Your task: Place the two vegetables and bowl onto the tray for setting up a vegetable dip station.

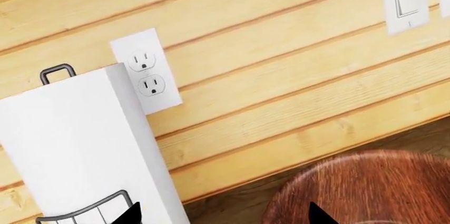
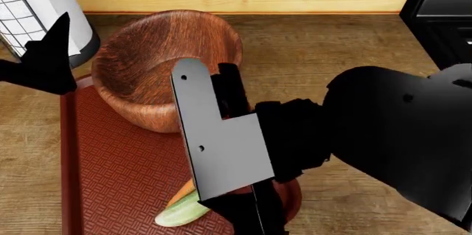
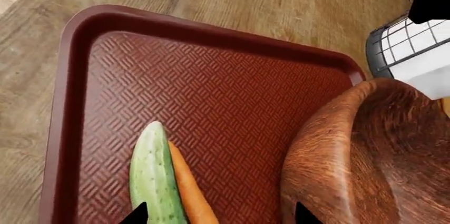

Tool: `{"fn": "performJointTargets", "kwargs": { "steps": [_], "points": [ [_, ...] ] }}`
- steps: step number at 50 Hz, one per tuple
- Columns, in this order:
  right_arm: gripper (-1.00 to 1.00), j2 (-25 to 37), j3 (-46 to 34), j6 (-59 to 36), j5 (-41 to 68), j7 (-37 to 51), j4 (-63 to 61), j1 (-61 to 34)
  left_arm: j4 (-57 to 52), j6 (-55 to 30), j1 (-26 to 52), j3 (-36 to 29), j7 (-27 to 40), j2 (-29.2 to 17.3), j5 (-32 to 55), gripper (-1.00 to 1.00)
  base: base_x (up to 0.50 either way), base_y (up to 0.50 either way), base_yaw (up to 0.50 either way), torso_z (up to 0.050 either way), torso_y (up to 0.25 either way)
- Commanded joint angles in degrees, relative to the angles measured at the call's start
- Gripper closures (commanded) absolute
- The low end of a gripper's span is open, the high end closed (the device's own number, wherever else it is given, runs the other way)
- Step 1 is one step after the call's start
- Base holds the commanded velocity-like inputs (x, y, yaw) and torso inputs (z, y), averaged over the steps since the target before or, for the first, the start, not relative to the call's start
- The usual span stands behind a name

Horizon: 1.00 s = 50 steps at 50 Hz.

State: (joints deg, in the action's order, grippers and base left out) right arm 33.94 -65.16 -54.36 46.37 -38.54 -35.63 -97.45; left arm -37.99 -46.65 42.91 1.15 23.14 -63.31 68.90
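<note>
The right gripper [image 3: 219,214] shows only as two dark tips, set apart with nothing between them, hovering above the cucumber [image 3: 152,176] and carrot [image 3: 188,190]. These lie side by side, touching, on the tray [image 3: 211,103]. The left gripper [image 1: 225,214] likewise shows two spread tips holding nothing, near the bowl's [image 2: 166,63] rim.

The bowl looks tilted, one side resting on the tray's far end, the other possibly over the rim onto the worktop [image 2: 332,47]. My worry is that a nudge from either arm could rock it off the tray or roll it toward the vegetables. The paper towel roll [image 1: 77,145] in its wire holder stands just beside the bowl, and a careless left arm could knock it.

In the head view the right arm [image 2: 317,141] covers much of the tray and most of both vegetables, so the bowl's footing there is hard to judge. The wrist views cut off the jaws above their tips.
</note>
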Motion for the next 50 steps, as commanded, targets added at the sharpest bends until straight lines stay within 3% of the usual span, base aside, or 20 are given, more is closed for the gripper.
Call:
{"fn": "performJointTargets", "kwargs": {
  "steps": [1,12,22,36,45,50],
  "points": [
    [-1.0,4.73,5.77,-4.99,5.61,0.16,-2.42,-6.17,-0.2,-1.03,2.13,-1.13,0.54,0.24,0.54,-1.0,0.0,0.0,0.0,0.0,0.0],
    [-1.0,12.25,11.92,-9.47,12.84,3.62,-5.85,-8.84,-0.52,-2.18,4.62,-2.73,0.94,0.85,0.95,-1.0,0.0,0.0,0.0,0.0,0.0],
    [-1.0,25.24,22.73,-10.44,28.67,12.2,-12.96,-11.21,-0.44,-3.04,6.77,-4.06,1.36,1.58,0.92,-1.0,0.0,0.0,0.0,0.0,0.0],
    [-1.0,46.28,33.22,-1.73,42.99,17.24,-19.4,-11.98,-2.47,-4.28,8.71,-3.94,3.57,1.61,4.23,-1.0,0.0,0.0,0.0,0.0,0.0],
    [-1.0,55.87,35.33,5.7,44.52,17.22,-19.66,-11.31,-3.74,-4.04,8.08,-2.91,4.19,0.77,5.11,-1.0,0.0,0.0,0.0,0.0,0.0],
    [-1.0,56.04,39.34,1.62,52.01,21.78,-18.49,-14.81,-4.34,-3.73,7.43,-1.84,4.62,0.08,5.92,-1.0,0.0,0.0,0.0,0.0,0.0]
  ]
}}
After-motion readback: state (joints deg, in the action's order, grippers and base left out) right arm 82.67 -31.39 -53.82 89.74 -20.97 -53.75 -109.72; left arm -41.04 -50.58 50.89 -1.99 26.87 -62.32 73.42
